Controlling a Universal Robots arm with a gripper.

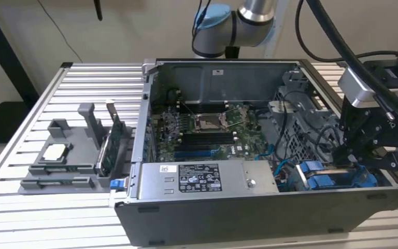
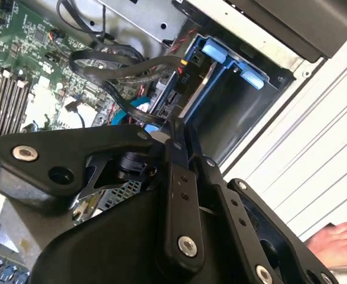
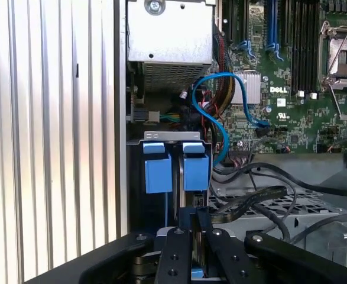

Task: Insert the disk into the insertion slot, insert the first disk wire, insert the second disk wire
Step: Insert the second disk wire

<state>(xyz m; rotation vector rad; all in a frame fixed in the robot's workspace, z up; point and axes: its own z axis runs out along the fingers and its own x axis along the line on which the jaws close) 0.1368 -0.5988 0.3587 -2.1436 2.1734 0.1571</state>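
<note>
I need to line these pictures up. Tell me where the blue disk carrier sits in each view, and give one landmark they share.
Exterior view: the blue disk carrier sits in the case's corner at the exterior view's right, under the gripper.
First wrist view: its two blue tabs beside the ribbed table.
Second wrist view: blue carrier beyond the fingertips.
Shared landmark: the green motherboard.
</note>
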